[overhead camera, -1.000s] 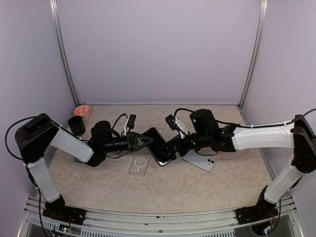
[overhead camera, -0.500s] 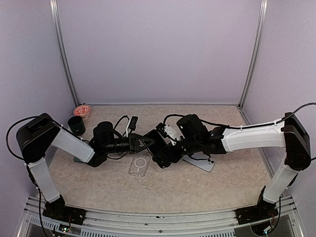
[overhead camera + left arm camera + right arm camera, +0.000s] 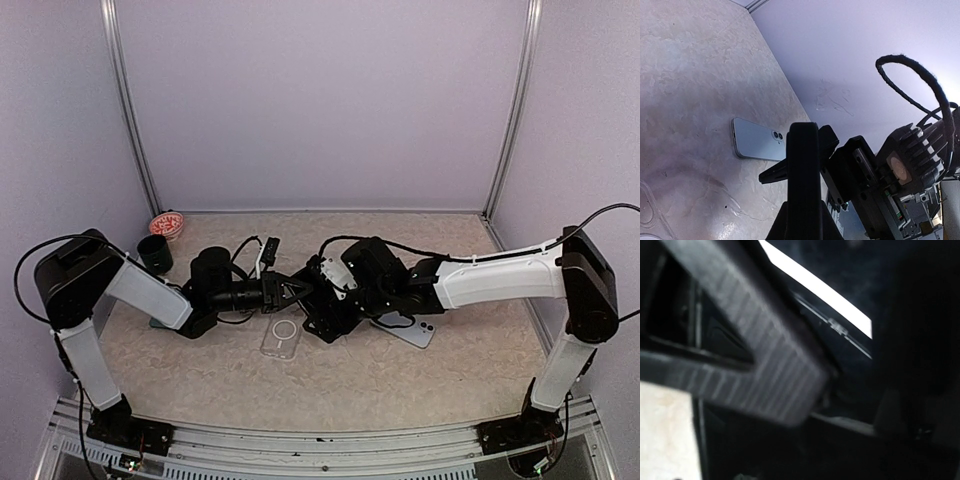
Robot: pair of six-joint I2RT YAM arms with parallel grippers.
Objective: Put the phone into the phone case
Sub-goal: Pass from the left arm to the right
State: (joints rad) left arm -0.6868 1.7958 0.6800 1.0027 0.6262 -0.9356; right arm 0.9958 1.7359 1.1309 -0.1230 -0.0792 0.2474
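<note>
Swinging leftward, the right claw [image 3: 324, 310] has closed the gap and now crowds the phone [image 3: 802, 165], jaws spread wide (whether they touch it is hidden). Opposite it, the left claw [image 3: 290, 290] is pinched tight on the phone's other end. Just in front of both claws, the clear phone case [image 3: 283, 337] lies flat. To the right of the right claw, a pale blue handset [image 3: 408, 328] lies face down.

Left hand [image 3: 296, 290] pinches the dark phone [image 3: 312, 299] — right hand [image 3: 325, 318] apparently spread around it — beside the clear case [image 3: 283, 337].
</note>
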